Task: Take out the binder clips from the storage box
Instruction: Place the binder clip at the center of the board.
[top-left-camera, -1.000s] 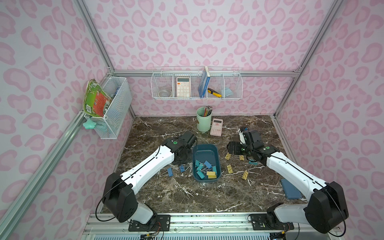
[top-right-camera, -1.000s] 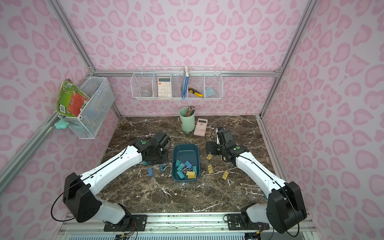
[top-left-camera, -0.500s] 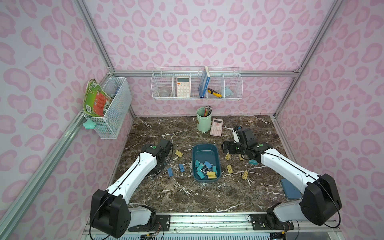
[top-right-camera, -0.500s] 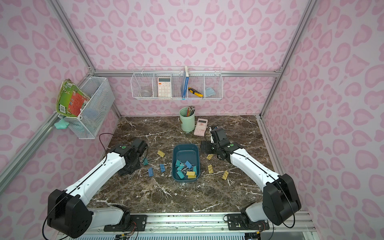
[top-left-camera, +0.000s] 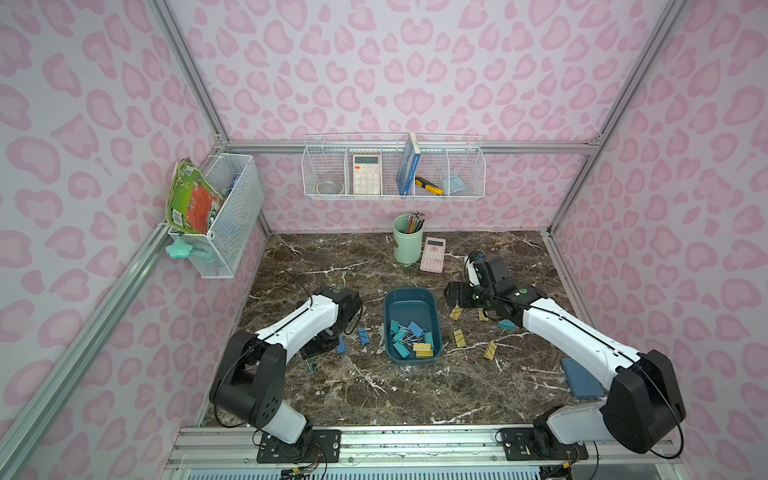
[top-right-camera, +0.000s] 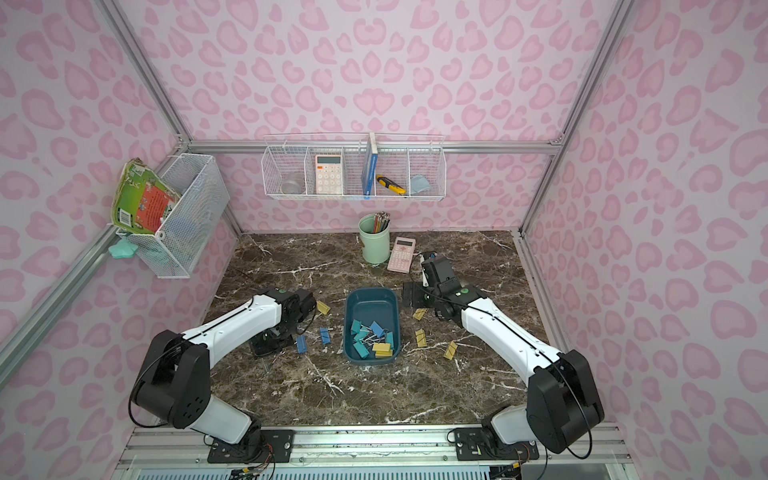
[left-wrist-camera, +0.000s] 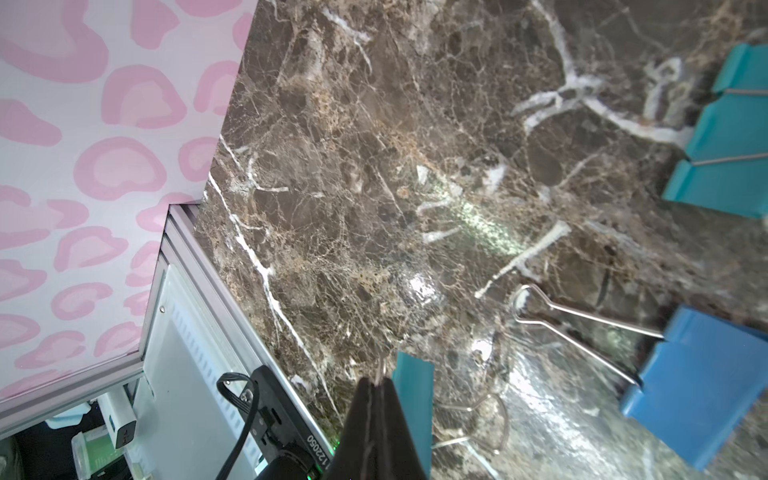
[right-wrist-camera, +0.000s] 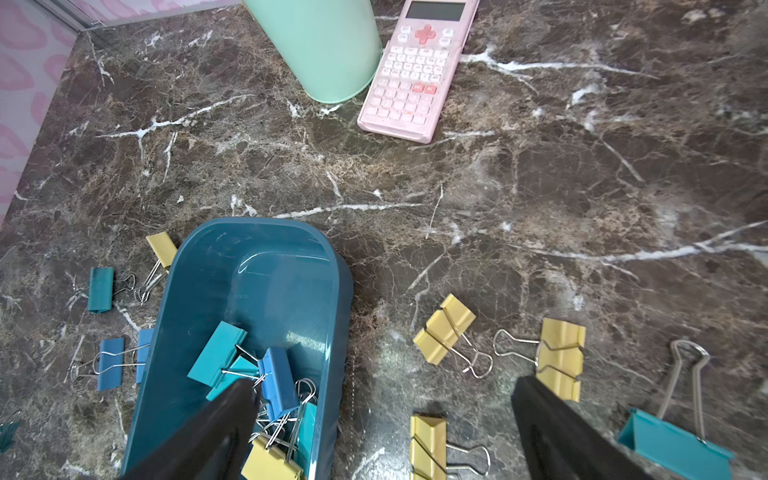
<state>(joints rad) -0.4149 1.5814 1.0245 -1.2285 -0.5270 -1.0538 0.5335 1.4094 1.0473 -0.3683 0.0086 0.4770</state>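
**Bimanual cell, top and wrist views.** The storage box (top-left-camera: 409, 306) stands mid-counter (top-left-camera: 415, 395), its long axis running from 12 to 6 o'clock. The binder clips (top-left-camera: 411, 341) that are inside it, in teal, blue and yellow, lie heaped in the 6 o'clock half. The 12 o'clock half is bare.

Other clips lie loose on the counter:
- Several yellow clips (top-left-camera: 458, 337) lie at the box's 3 o'clock.
- Two blue clips (top-left-camera: 363, 336) lie at 9 o'clock.
- A single yellow clip (top-right-camera: 323, 307) shows at 10 o'clock in a top view.

The right end effector (right-wrist-camera: 384, 395) hangs at the box's 2 o'clock, just beside the rim. Its fingers (right-wrist-camera: 540, 415) are spread wide and hold nothing. In the right wrist view one finger overlaps the heap and the other overlaps a yellow clip on the counter.

The left end effector (left-wrist-camera: 375, 380) sits low at the box's 8 o'clock, well apart from it. Its fingers are pressed together on what appears to be the thin wire handle of a teal clip (left-wrist-camera: 411, 386). The body of that clip lies just beside the fingers.

A mint pencil cup (top-left-camera: 407, 245) stands at 12 o'clock and a pink calculator (top-left-camera: 433, 254) lies at 1 o'clock.
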